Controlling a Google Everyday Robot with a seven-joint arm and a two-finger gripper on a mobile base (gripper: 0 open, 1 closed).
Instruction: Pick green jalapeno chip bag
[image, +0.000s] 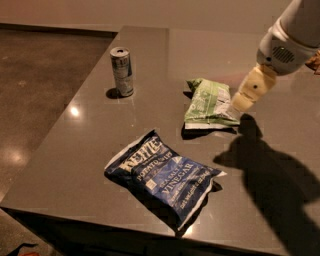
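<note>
The green jalapeno chip bag is a small crinkled light-green and white bag lying flat on the grey table, right of its middle. My gripper comes in from the upper right on a white arm. Its cream tip hangs just at the bag's right edge, well above the table. It casts a dark shadow on the table to the lower right. It holds nothing that I can see.
A larger dark blue Kettle chip bag lies near the table's front edge. A silver drink can stands upright at the back left. The table's left edge drops to a polished concrete floor.
</note>
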